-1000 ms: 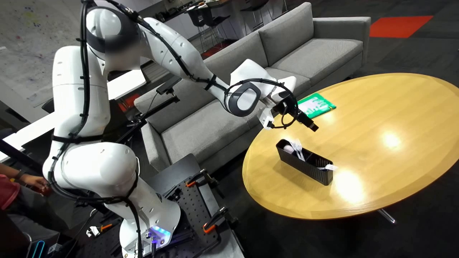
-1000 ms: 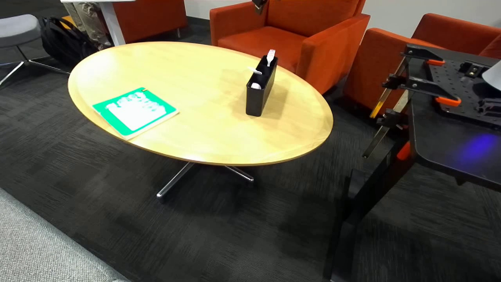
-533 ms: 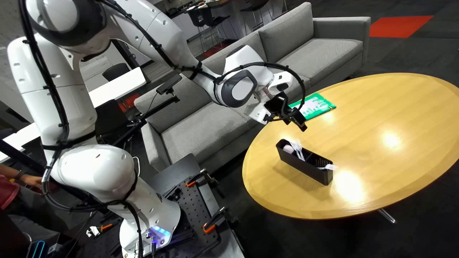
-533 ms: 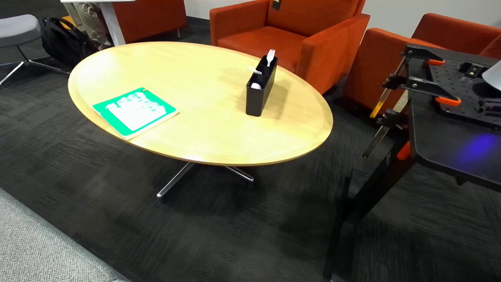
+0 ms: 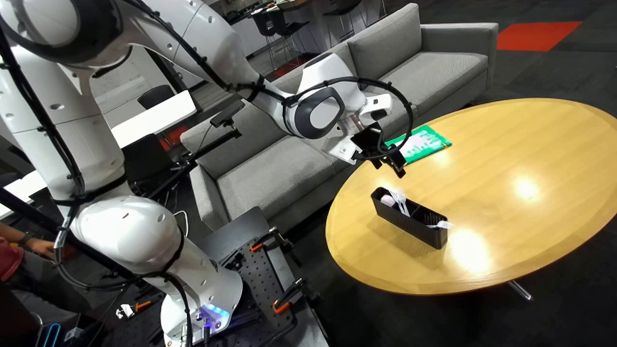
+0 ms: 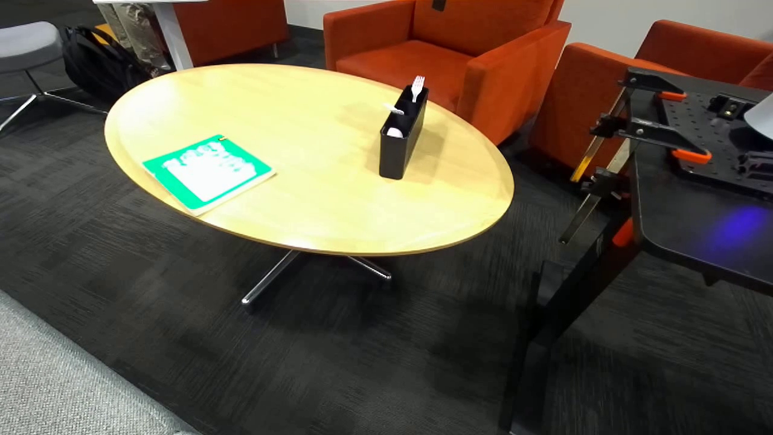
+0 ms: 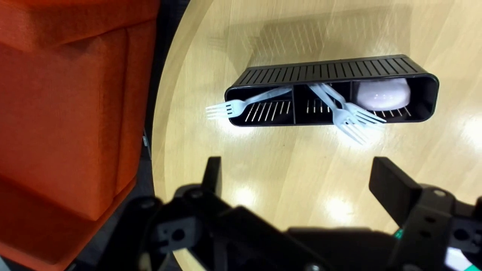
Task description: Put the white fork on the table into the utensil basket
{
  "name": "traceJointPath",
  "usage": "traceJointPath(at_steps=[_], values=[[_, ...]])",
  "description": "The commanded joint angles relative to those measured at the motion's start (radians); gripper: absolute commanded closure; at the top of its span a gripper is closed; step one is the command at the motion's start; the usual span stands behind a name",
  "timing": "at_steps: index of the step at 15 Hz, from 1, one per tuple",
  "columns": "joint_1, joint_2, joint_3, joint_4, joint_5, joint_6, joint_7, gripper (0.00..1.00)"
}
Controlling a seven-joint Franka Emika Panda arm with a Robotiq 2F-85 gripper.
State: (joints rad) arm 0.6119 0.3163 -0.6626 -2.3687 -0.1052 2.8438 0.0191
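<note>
The black utensil basket (image 7: pixel 327 73) stands upright on the light wood table (image 7: pixel 263 162); it shows in both exterior views (image 5: pixel 407 224) (image 6: pixel 395 157). One white fork (image 7: pixel 236 108) leans in the basket's left compartment in the wrist view, its tines past the end wall. Two more white forks (image 7: pixel 342 116) lean crossed in the middle compartment, tines over the side wall. I cannot tell which fork the task names. My gripper (image 7: pixel 295 169) is open with nothing between its fingers. It hangs above the table, beside and apart from the basket, also in an exterior view (image 5: pixel 389 167).
A whitish rounded object (image 7: pixel 384 96) sits in the basket's right compartment. A green-and-white card (image 6: pixel 211 172) lies near the table's edge. A grey sofa (image 5: pixel 289 178) stands along the table. Orange armchairs (image 6: pixel 447 60) stand by the table's other side.
The gripper has moved left in an exterior view, with the upper arm drawn back to the left. The basket, forks and card have not moved.
</note>
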Motion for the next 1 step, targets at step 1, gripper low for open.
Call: traceJointPath(at_steps=[1], values=[[-0.111,-0.021,0.097,0.005,-0.105,-0.003,0.073,0.0]])
